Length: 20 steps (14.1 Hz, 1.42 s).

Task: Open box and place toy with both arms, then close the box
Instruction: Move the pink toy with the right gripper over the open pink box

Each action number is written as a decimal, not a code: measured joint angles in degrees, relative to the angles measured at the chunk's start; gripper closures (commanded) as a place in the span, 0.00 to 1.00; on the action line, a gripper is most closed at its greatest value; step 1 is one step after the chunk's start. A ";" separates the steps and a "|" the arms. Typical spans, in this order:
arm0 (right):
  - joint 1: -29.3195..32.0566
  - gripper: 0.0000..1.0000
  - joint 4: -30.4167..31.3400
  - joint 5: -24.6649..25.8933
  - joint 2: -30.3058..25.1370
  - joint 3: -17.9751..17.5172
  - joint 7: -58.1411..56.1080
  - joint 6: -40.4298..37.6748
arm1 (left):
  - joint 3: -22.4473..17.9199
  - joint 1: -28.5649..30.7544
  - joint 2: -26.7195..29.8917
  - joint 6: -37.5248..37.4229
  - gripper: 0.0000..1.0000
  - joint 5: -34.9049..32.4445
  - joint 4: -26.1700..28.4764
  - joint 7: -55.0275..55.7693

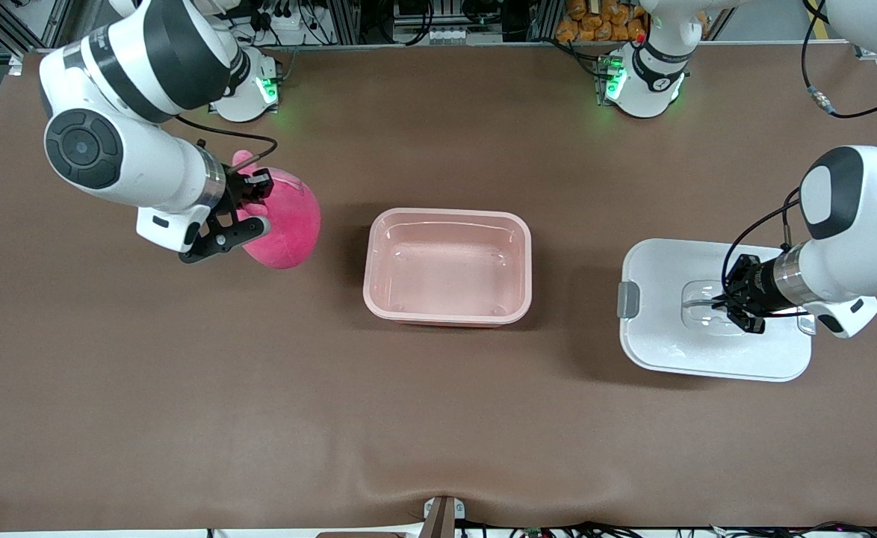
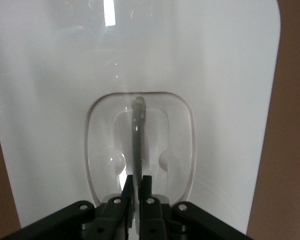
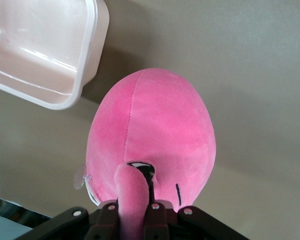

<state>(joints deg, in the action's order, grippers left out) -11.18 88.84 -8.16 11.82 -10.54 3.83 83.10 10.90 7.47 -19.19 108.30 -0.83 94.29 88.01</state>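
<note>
My right end effector (image 1: 248,205) pinches the toy (image 1: 283,228) by an ear, hanging over the worktop (image 1: 438,418) toward the right arm's end. The open box (image 1: 447,266) sits mid-worktop, so the toy must travel sideways toward the left arm's end to get over it; box's long axis runs arm to arm. My left end effector (image 1: 737,302) is clamped on the lid (image 1: 707,351) handle (image 2: 137,145), lid beside the box, waiting
</note>
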 measured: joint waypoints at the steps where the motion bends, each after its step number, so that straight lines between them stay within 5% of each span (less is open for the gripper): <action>1: -0.71 1.00 -0.47 -0.10 0.00 -0.01 2.82 0.05 | 0.00 0.36 0.58 0.51 1.00 0.09 0.70 0.09; 10: -6.94 1.00 -3.10 -0.20 1.67 -0.08 22.07 1.33 | 0.19 2.15 4.68 1.45 1.00 0.77 4.17 0.10; 20: -13.57 1.00 -11.44 -0.43 9.96 -0.10 39.32 6.78 | 0.18 2.16 4.68 1.70 1.00 0.80 4.84 0.10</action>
<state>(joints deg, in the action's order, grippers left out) -24.75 77.40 -8.59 21.78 -10.63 43.15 89.87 11.08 9.62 -14.51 110.00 -0.03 99.13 88.11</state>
